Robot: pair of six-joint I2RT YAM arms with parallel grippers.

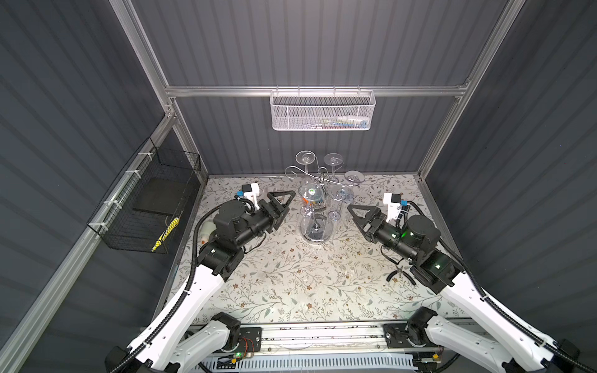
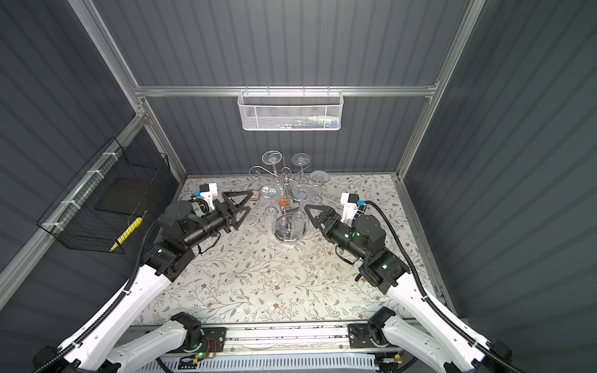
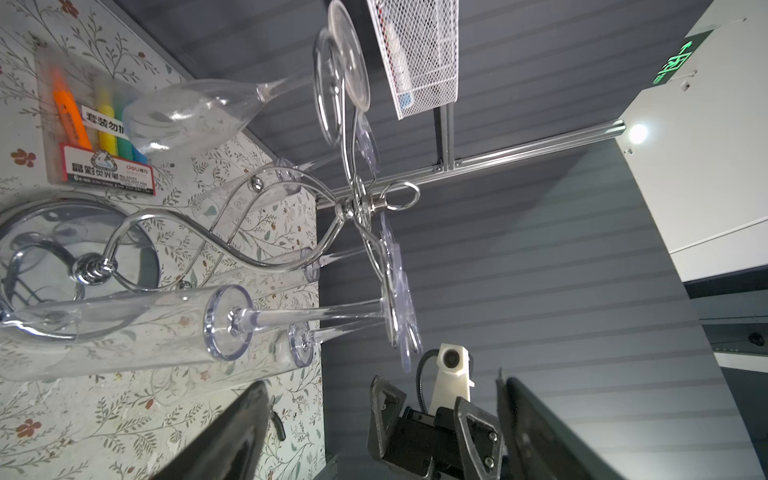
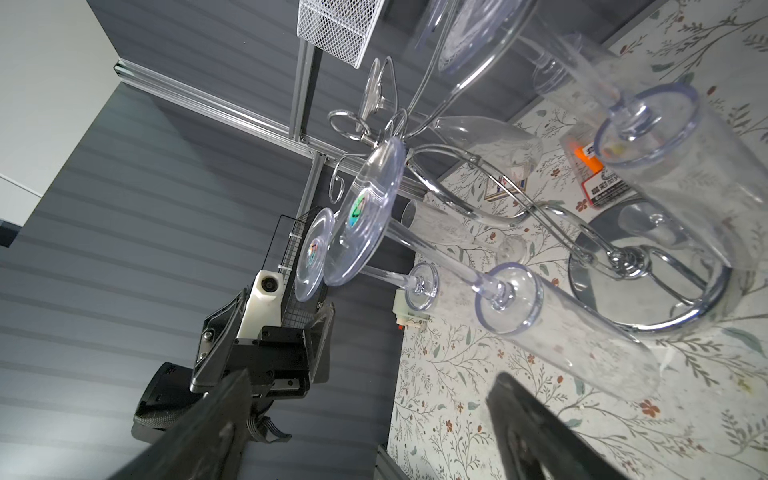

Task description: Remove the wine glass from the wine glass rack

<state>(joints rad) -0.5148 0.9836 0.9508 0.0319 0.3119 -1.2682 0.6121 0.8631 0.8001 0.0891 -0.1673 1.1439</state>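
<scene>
— So, how do the two claws stand?
— Both are spread wide and empty. The left gripper (image 1: 288,202) lies turned on its side, pointing toward the middle of the table. In its wrist view the two dark fingers (image 3: 232,436) frame the other gripper against the wall. The right gripper (image 1: 351,212) mirrors it from the other side, jaws apart, holding nothing.
— And what sits between them?
— The wine glass rack (image 1: 318,239). It stands upright on its mirror-like disc base, toward the back of the floral table (image 1: 290,284) and about midway across. Each claw is near it, one on either side, and neither touches it.
— Where is the wine glass, then?
— On the rack. Several clear wine glasses (image 1: 333,159) hang bowl-down, their feet caught in the curled arms at the top. One wine glass (image 1: 311,192), the nearest to the left gripper, has a small coloured sticker on its foot. That claw's tips are just beside the foot but apart from it.
— Anything else about?
— A pack of highlighters (image 3: 104,137) lies flat on the table just behind the base. Black-handled pliers (image 1: 395,274) lie beside the right arm. A white mesh basket (image 1: 321,111) hangs from the back rail, and a black wire basket (image 1: 145,206) is fixed on the left wall.
</scene>
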